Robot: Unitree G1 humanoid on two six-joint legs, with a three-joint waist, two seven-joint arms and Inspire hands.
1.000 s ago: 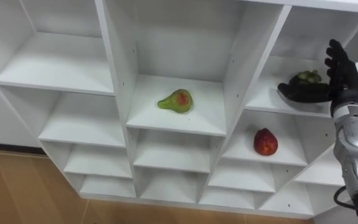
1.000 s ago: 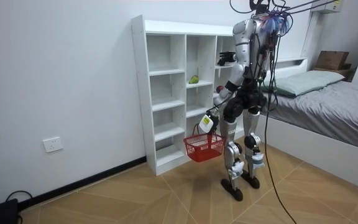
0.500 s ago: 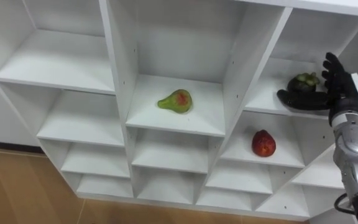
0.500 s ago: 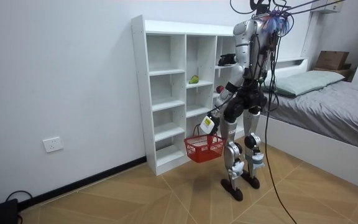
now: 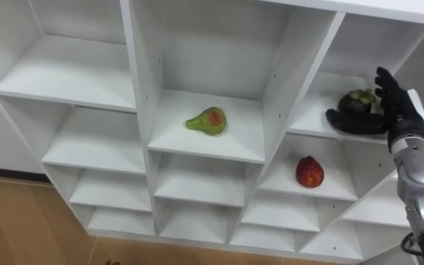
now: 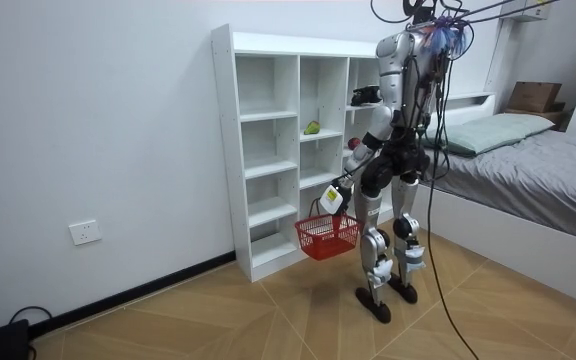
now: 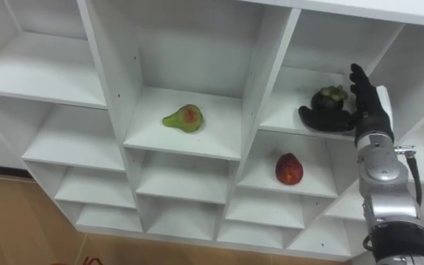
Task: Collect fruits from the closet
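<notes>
A dark round fruit with a green cap [image 5: 358, 99] sits in the closet's upper right compartment. My right hand [image 5: 392, 103] is open beside it, fingers upright on its right and the thumb stretched along the shelf in front of it. A green pear with a red blush [image 5: 206, 121] lies in the middle compartment. A red fruit [image 5: 309, 171] stands on the shelf below the dark one. In the room view my left hand [image 6: 333, 196] hangs low, shut on the handle of a red basket [image 6: 328, 237].
The white closet [image 6: 268, 150] stands against the wall, and its other compartments hold nothing. I stand upright right in front of it. A bed [image 6: 528, 150] with grey covers lies at the room view's right. The floor is wood.
My right hand has sunk slightly beside the dark fruit, still open, its thumb still in front of it. The fruits have not moved.
</notes>
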